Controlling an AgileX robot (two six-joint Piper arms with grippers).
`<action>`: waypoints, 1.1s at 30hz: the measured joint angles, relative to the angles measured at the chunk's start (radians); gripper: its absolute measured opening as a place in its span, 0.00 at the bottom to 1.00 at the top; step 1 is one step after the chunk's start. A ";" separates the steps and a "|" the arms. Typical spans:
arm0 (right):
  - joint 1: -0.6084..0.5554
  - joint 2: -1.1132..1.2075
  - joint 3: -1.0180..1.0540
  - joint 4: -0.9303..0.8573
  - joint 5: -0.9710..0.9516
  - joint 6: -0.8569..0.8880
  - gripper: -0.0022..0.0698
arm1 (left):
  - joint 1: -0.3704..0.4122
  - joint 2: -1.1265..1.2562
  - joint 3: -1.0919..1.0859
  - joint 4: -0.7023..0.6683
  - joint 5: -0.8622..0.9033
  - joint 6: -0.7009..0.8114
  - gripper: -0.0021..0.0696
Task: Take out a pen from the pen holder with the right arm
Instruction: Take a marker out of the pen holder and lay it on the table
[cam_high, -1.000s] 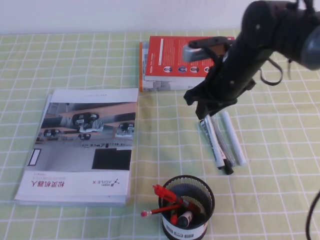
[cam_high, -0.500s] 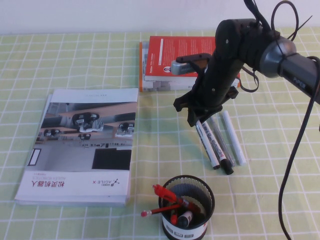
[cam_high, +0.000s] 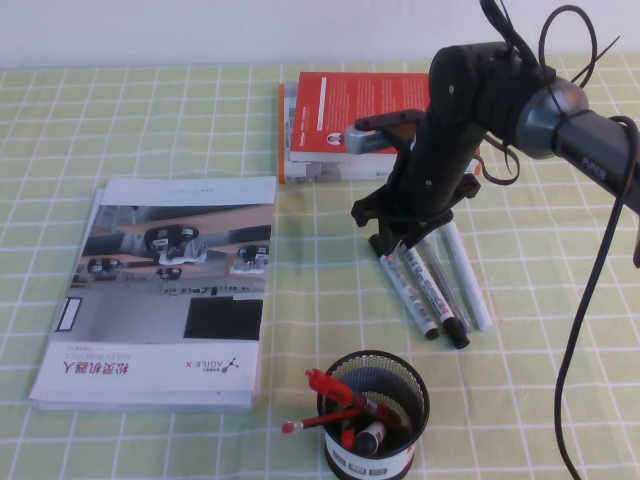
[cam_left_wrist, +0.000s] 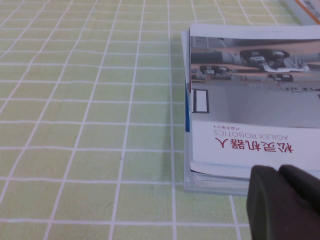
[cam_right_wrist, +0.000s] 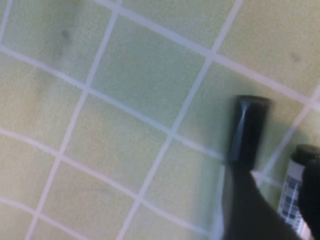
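now that the arm has come lower than it was 1 second ago, the right gripper sits just above the checked cloth, at the top end of a white-barrelled pen with a black cap. half a second back that pen hung tilted under it. now it lies flat, leftmost in a row, just beside what look like 3 other markers. i'd judge the pen is as good as delivered, with only the pulling away left to do.

whether the gripper has let go, or how wide it stands, i cannot tell. the arm's own bulk covers it from above, and its wrist camera gives only blurred cloth, a dark shape and a sliver of labelled barrel at the edge.

the pen holder stands near the front of the table, well apart from the row. its base is cut off in the high view, and inside are 2 red pens and something more i can't make out.

the left gripper is missing from the high view. its own camera shows it closed on nothing, by the corner of the booklet.
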 joint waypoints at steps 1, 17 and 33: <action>0.000 0.000 0.000 -0.003 -0.001 0.000 0.33 | 0.000 0.000 0.000 0.000 0.000 0.000 0.02; 0.009 -0.256 0.100 -0.105 0.017 0.037 0.09 | 0.000 0.000 0.000 0.000 0.000 0.000 0.02; 0.025 -1.126 0.932 -0.138 -0.330 0.104 0.01 | 0.000 0.000 0.000 0.000 0.000 0.000 0.02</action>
